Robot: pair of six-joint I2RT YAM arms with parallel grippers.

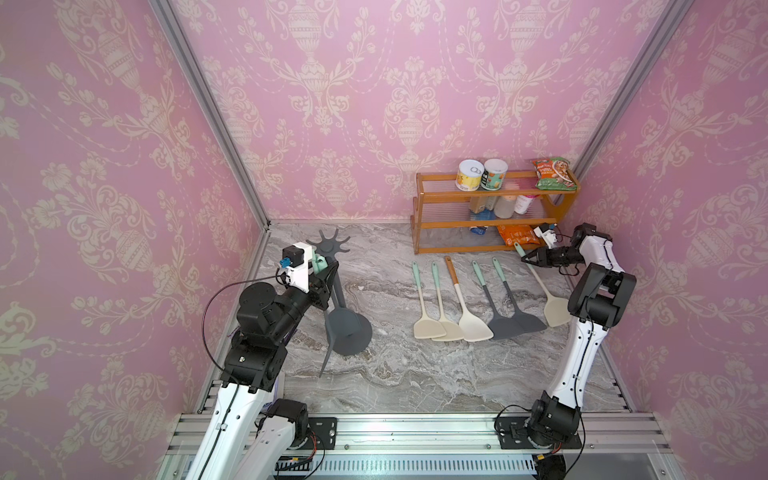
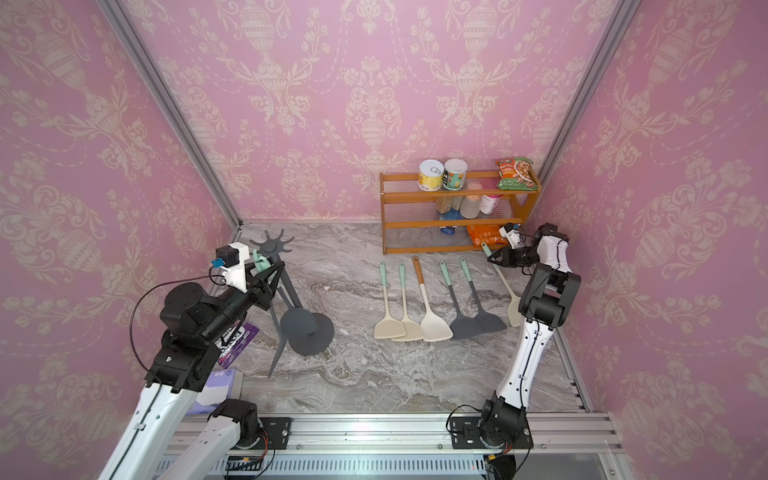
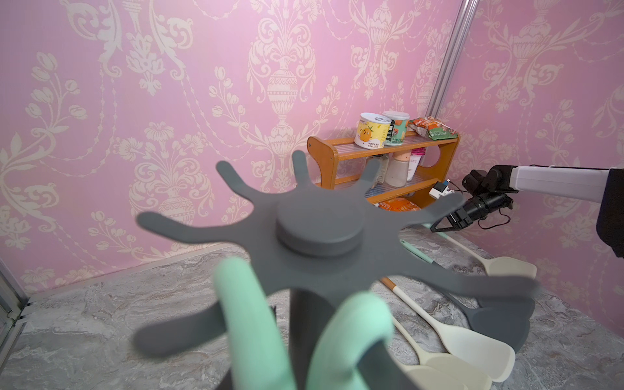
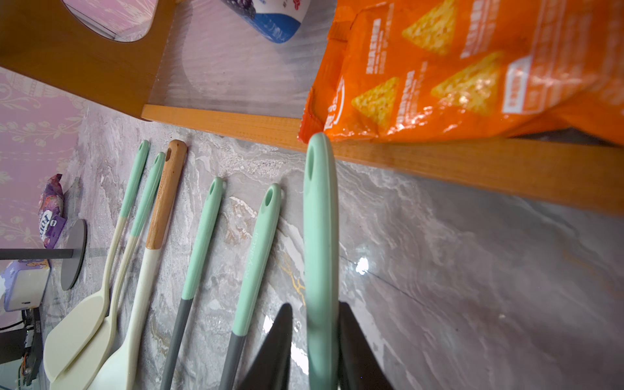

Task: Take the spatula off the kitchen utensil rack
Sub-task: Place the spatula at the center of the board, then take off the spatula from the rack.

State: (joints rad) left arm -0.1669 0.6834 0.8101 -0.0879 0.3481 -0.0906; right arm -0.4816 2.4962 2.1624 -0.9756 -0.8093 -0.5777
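The kitchen utensil rack (image 1: 328,246) is seen standing upright on the counter (image 1: 415,374), toward the left wall. Two spatulas are hung on hooks of the crown by the holes in their mint handles. Their dark grey blades are seen low beside the pole, one over the disc base. The left gripper (image 1: 327,271) is held at those handles, just under the crown. In the left wrist view its fingers are hidden by the blurred handles, so it cannot be told whether they are clamped on one.

The right gripper (image 1: 525,258) is placed at the mint handle of a cream spatula (image 4: 320,236), whose blade rests on the counter. Its fingers (image 4: 273,347) are parted to either side of the handle, and a slit of counter is seen between one finger and the handle.

An orange wooden shelf (image 1: 449,225) is set against the back wall.
- **Top level:** a yellow can (image 1: 469,175), a second can (image 1: 494,173) touching it, and a green snack bag (image 1: 555,173) at the far end.
- **Middle level:** several bottles (image 1: 505,205) are kept here, blurred by the ribbed clear boards.
- **Bottom level:** an orange chip bag (image 1: 517,235) and a blue-and-white pack (image 4: 270,20) are held.

Five more spatulas (image 1: 460,299) are laid in a row on the counter before the shelf. A purple packet (image 2: 237,340) and a pale box (image 2: 220,384) are seen by the left arm.
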